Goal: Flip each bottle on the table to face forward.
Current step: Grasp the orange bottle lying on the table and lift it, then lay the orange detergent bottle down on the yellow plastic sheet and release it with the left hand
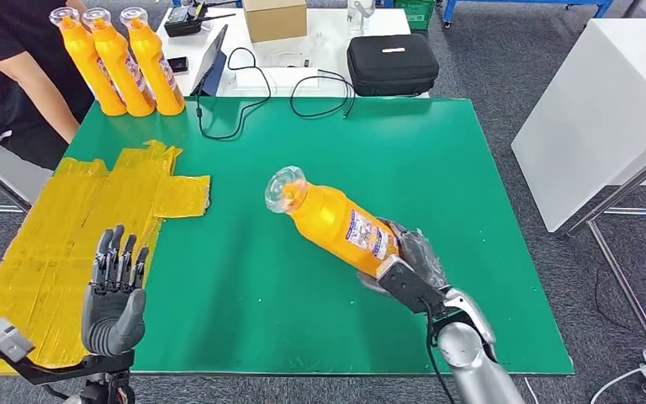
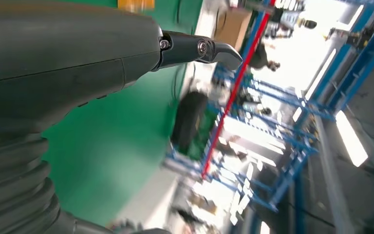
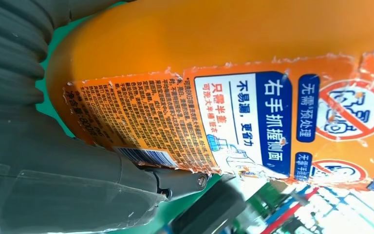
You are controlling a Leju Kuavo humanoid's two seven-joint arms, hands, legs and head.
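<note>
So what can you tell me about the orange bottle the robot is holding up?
The orange bottle looks like smooth plastic with a clear cap at its top end. It has an orange, white and blue label with small print, a barcode and Chinese writing, torn along its edges. The right robot hand grips its lower end and holds it tilted above the green table, cap pointing up and away toward the left. Nothing else touches it.
</note>
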